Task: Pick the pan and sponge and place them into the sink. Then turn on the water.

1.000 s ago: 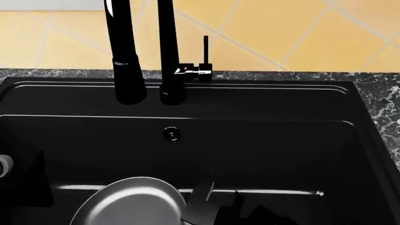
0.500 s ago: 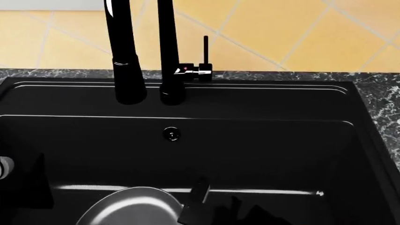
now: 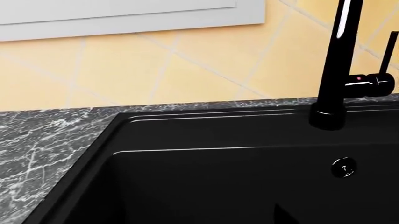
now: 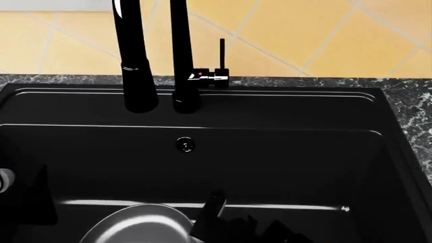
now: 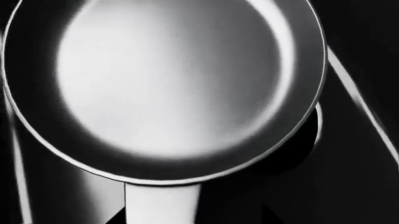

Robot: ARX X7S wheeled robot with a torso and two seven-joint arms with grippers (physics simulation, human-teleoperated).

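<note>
Pan sat low in the sink, at the near edge of the head view, only its far rim and glossy inside showing. A dark shape just beside the pan's right side, rising from the near edge, looked like the right hand; too dark against the basin to tell whether its fingers were spread or closed.

Right wrist view: pan filled most of the picture, round, shallow, bright sheen across the inside. Flat grey handle ran out of the rim toward the camera. Dark fingertips visible at the bottom edge, either side of the handle, but grip on the handle could not be judged.

Left hand, dark with a pale rounded part, showed at the left edge of the head view, over the sink.

Faucet stood upright on the back ledge, its spout hanging over the basin. Thin lever pointed straight up beside the chrome joint. No stream from the spout.

Overflow hole on the back wall, below the faucet. Left wrist view showed the same faucet, the hole, the sink's left corner and the marbled grey worktop beside it, yellow tiled wall behind.
</note>
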